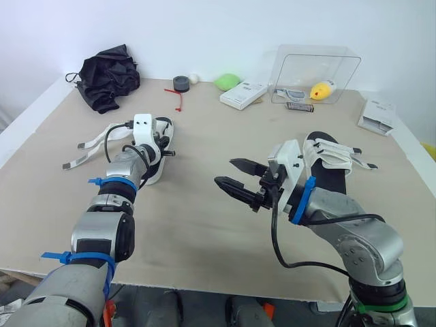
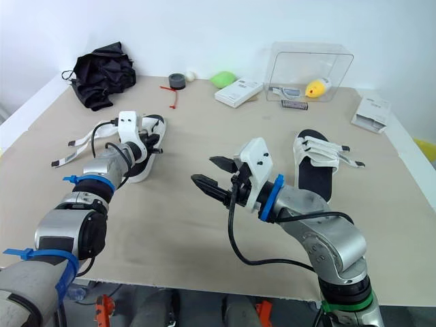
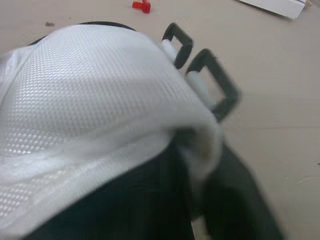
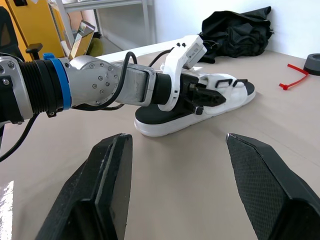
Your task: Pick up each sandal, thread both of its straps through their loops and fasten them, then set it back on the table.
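Currently, the unfastened sandal [image 4: 165,125] lies flat on the table [image 1: 204,225], just on my side of the black cloth bundle [image 1: 107,76]. Its two loose straps [image 1: 92,142] trail away from it, staying on the bundle's near side. My left gripper [image 4: 215,96] is down at the sandal's strap area, in or almost in contact. It is nearly closed, seemingly on the strap. My right gripper [image 1: 225,172] stands part open and empty, hovering above the table well to the right of the bundle and nearer to me. The second sandal [image 1: 327,153] lies farther right again, well apart from the bundle, with its straps lying across the upper.

Handling judgement:
- The sandal looks light, with a foam sole stiff enough to lift as one piece.
- The mesh straps appear soft and floppy and will likely sag or twist when released.
- The black loops [image 3: 215,85] look rigid but narrow, so each strap end must enter flat.

Recommended hold: pinch the sole edge with one gripper to steady the sandal. Take each strap close to its free end with the other gripper.
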`<action>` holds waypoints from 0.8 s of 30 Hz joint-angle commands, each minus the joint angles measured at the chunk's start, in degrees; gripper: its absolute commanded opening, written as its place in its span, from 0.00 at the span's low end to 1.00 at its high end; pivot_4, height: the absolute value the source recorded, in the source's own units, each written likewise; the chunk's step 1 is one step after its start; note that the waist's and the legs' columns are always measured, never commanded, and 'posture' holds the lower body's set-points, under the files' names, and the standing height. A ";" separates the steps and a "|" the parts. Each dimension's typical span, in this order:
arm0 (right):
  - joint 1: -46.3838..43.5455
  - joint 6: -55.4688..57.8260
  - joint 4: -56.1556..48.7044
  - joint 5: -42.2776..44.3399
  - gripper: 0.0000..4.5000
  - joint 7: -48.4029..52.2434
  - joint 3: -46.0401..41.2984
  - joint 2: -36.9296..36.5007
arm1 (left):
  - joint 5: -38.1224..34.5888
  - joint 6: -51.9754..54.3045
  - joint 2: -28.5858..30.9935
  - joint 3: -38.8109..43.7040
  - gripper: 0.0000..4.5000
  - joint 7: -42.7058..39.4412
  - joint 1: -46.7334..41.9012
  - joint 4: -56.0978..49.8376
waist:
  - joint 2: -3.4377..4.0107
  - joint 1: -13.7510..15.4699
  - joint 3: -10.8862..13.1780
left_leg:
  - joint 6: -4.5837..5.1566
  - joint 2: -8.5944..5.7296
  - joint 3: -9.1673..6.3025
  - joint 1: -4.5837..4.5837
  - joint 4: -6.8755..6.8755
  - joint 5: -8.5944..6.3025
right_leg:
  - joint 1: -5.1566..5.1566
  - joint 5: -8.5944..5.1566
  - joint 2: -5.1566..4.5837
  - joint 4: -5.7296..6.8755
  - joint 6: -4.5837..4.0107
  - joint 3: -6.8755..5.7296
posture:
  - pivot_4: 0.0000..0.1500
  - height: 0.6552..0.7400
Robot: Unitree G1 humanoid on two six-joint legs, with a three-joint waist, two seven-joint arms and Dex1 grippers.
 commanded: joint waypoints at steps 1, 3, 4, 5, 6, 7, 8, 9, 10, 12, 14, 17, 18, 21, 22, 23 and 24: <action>-0.19 -1.37 -1.64 0.66 0.72 0.06 -1.35 -0.11 | 0.98 -0.70 -0.11 -0.13 0.02 -1.04 -1.06 1.27 | 0.00 -0.02 0.00 | -0.01 0.00 0.00 0.00 0.00 0.00 | 0.00 0.00 0.00 0.00 0.01 0.01 | 1.00 1.00; -0.20 -1.33 -1.49 0.76 0.72 0.11 -1.57 -0.20 | 1.88 -1.11 0.04 -0.72 0.02 -1.92 -1.03 1.13 | 0.00 -0.03 0.00 | -0.01 0.00 0.00 0.00 0.00 0.01 | -0.01 0.00 0.00 0.00 0.01 0.00 | 1.00 1.00; -0.19 -1.31 -1.42 0.83 0.72 0.19 -1.74 -0.31 | 2.37 -1.21 0.04 -1.21 0.02 -2.69 -0.98 0.82 | 0.00 -0.02 0.00 | -0.01 0.00 -0.01 0.00 0.00 0.01 | 0.00 0.00 0.00 0.00 0.01 -0.01 | 1.00 1.00; -0.24 -1.27 -1.28 1.04 0.72 0.33 -2.08 -0.44 | 2.38 -1.12 -0.26 -1.83 0.02 -5.07 -0.80 -0.27 | 0.00 -0.02 0.00 | -0.01 0.00 -0.01 0.00 0.00 0.01 | 0.00 0.00 0.00 0.00 0.00 -0.01 | 1.00 1.00; -0.29 -1.19 -1.13 1.35 0.72 0.45 -2.53 -0.55 | 1.75 -1.04 -0.76 -2.14 0.02 -8.18 -0.54 -1.84 | 0.00 0.00 0.00 | -0.01 0.00 -0.01 0.00 0.00 0.01 | -0.01 0.00 0.01 0.00 0.00 -0.01 | 1.00 1.00; -0.31 -1.12 -0.97 1.59 0.72 0.59 -2.95 -0.73 | 0.68 -0.75 -1.34 -2.27 0.02 -11.99 -0.13 -3.94 | 0.00 0.05 0.00 | -0.01 -0.02 -0.01 -0.03 0.00 0.01 | -0.01 0.01 0.00 0.00 0.00 -0.02 | 1.00 1.00; -0.28 -1.08 -0.86 1.76 0.72 0.76 -3.35 -0.99 | -0.56 0.15 -1.81 -2.61 0.02 -16.37 0.58 -6.59 | 0.00 0.11 0.01 | -0.01 -0.04 -0.03 -0.06 0.00 0.01 | -0.02 0.02 -0.03 0.00 -0.03 -0.05 | 1.00 1.00; -0.23 -1.05 -0.66 1.94 0.72 1.04 -3.87 -1.38 | -0.86 1.80 -1.70 -4.39 0.02 -21.50 2.03 -10.19 | -0.01 0.15 0.01 | -0.02 -0.10 -0.04 -0.12 0.00 0.01 | -0.04 0.01 -0.09 -0.01 -0.02 -0.09 | 1.00 1.00; -0.14 -1.02 -0.55 2.11 0.72 1.28 -4.30 -1.70 | -0.85 3.12 -1.56 -5.71 0.02 -24.82 3.14 -12.82 | -0.01 0.19 0.01 | -0.02 -0.14 -0.04 -0.15 0.00 0.01 | -0.05 0.00 -0.15 -0.01 0.00 -0.11 | 1.00 1.00; -0.05 -0.86 0.08 2.42 0.72 1.89 -5.56 -2.72 | -0.46 2.81 0.04 -10.03 0.02 -33.45 7.44 -21.17 | -0.02 -0.02 0.01 | -0.03 -0.26 -0.02 -0.19 0.00 0.00 | -0.05 -0.03 -0.27 -0.03 0.06 -0.07 | 1.00 1.00; 0.26 -0.70 1.03 2.88 0.72 3.26 -7.44 -4.72 | -1.23 4.05 3.63 -14.13 0.02 -43.14 12.27 -30.79 | -0.02 -0.29 0.02 | -0.09 -0.29 0.01 -0.23 -0.02 -0.05 | -0.10 -0.07 -0.31 -0.07 0.10 0.01 | 1.00 1.00; 1.06 -0.57 2.49 3.20 0.72 5.84 -9.85 -8.31 | -3.71 6.04 9.29 -18.19 0.02 -55.77 18.04 -42.27 | -0.02 -0.79 0.03 | -0.08 -0.22 0.03 -0.22 -0.04 -0.08 | -0.16 -0.07 -0.23 -0.05 0.06 0.07 | 1.00 1.00; 1.43 -0.67 3.14 3.11 0.72 6.82 -10.49 -9.64 | -3.65 5.52 10.89 -19.22 0.02 -58.34 19.43 -44.46 | -0.01 -0.75 0.03 | -0.08 -0.16 0.01 -0.20 -0.09 -0.08 | -0.18 -0.11 -0.17 -0.03 -0.01 0.06 | 1.00 1.00; 3.60 -1.54 6.56 2.41 0.63 11.50 -13.04 -14.96 | -0.88 -1.67 16.08 -23.19 0.00 -65.92 24.06 -47.70 | -0.01 -0.53 0.03 | -0.07 -0.05 -0.02 -0.11 -0.08 -0.08 | -0.11 -0.16 -0.09 0.01 -0.14 -0.02 | 1.00 1.00; 4.71 -1.80 7.39 2.28 0.60 13.70 -13.24 -16.68 | -1.01 -2.91 16.60 -23.60 0.00 -67.41 25.30 -48.53 | -0.01 -0.44 0.03 | -0.07 -0.05 -0.02 -0.10 -0.06 -0.08 | -0.10 -0.15 -0.10 0.02 -0.14 -0.02 | 1.00 1.00; 5.62 -2.12 7.76 2.15 0.57 15.43 -13.12 -17.87 | -1.53 -3.50 16.75 -23.77 0.00 -68.31 26.14 -49.34 | -0.01 -0.33 0.03 | -0.06 -0.05 -0.01 -0.11 -0.04 -0.08 | -0.10 -0.15 -0.10 0.01 -0.15 -0.01 | 1.00 1.00; 6.47 -2.47 7.73 1.96 0.43 16.92 -12.68 -18.77 | -2.15 -3.58 16.72 -23.81 0.00 -68.85 26.73 -50.23 | -0.01 -0.24 0.03 | -0.06 -0.05 0.01 -0.11 0.00 -0.07 | -0.10 -0.13 -0.12 0.01 -0.13 0.01 | 1.00 1.00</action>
